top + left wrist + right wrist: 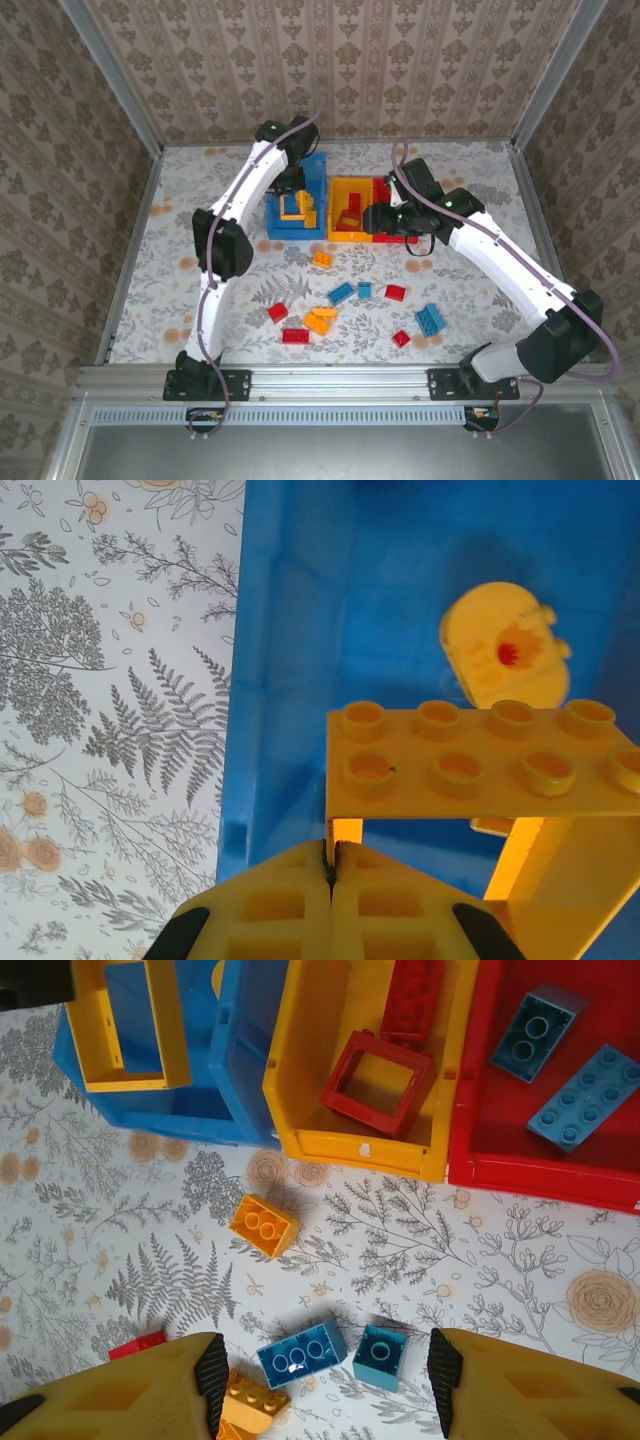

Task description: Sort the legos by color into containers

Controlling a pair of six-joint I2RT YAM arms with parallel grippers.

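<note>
Loose legos [320,320] in front, three bins [340,237] behind.
The right gripper [328,1360] hangs half open and empty near the bins' front edge; farther back, the left gripper [331,865], closed on a yellow window frame, is over the blue bin [300,600] holding yellow bricks [470,760].

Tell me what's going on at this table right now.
Brick sorting, mid-job. The left tool is shut on a yellow window frame and hangs over the blue bin, right by the yellow pieces lying in it. The right tool is open above loose bricks on the table, holding nothing. Oddly, the yellow bin holds red pieces and the red bin holds blue bricks.
</note>
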